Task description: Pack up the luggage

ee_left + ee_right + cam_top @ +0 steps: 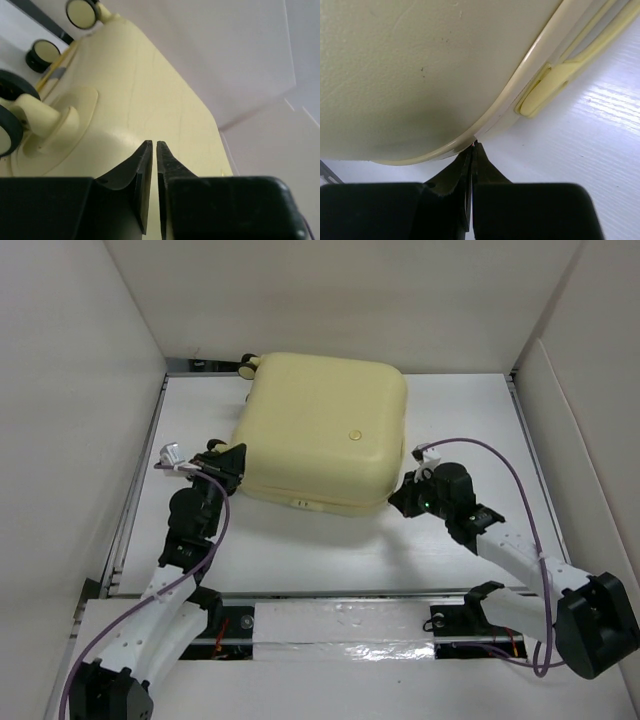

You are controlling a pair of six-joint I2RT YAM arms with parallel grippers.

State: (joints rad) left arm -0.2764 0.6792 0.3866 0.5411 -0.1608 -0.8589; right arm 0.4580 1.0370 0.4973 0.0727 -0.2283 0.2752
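Observation:
The luggage [320, 430] is a pale-yellow hard-shell suitcase lying flat and closed at the middle back of the white table. My left gripper [232, 462] is at its left side, level with the shell [150, 100]. Its jaws [153, 143] stand all but together, with a thin slit and nothing between them. Caster wheels [80, 12] show at the left end. My right gripper [400, 495] is at the near right corner, shut, its tips [473, 146] touching the seam between the two shells [420, 75]. A pale-yellow handle piece [545, 92] lies along that side.
White walls [80, 440] box in the table on the left, back and right. A metal rail [340, 595] runs along the near edge by the arm bases. Purple cables [500, 455] loop off both arms. Bare table [470, 420] lies right of the luggage.

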